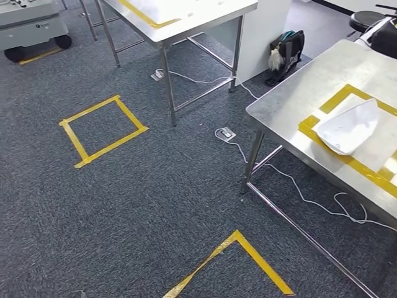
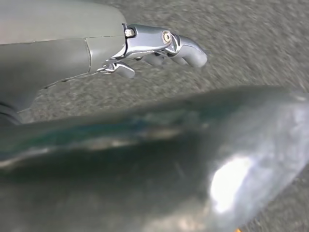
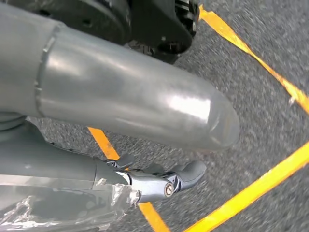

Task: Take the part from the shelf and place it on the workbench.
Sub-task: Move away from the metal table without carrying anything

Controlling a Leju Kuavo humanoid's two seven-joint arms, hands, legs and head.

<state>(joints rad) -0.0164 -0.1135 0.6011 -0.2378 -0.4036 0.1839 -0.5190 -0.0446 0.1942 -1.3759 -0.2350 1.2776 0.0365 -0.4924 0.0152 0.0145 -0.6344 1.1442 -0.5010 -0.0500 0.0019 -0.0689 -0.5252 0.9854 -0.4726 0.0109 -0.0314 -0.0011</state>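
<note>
Already the white part [image 1: 350, 126] lies on the workbench [image 1: 290, 93], both hands empty, fingers apart

You see a steel desk [image 1: 285, 99] at the right carrying yellow tape [image 1: 348, 162] and a white part [image 1: 348, 127] lying across that tape. The grey carpet floor [image 1: 154, 198] bears a taped yellow square [image 1: 103, 130] and a white cable [image 1: 299, 192].

1. a white part [image 1: 348, 127] lies on the steel surface [image 1: 290, 102] at right, inside yellow tape lines [image 1: 327, 102].
2. a second steel table [image 1: 187, 25] stands farther back.
3. a yellow tape square [image 1: 103, 130] marks the grey carpet [image 1: 140, 205].
4. white cable [image 1: 299, 192] trails under the right surface.
5. a dark bag [image 1: 286, 53] sits on the floor.
</note>
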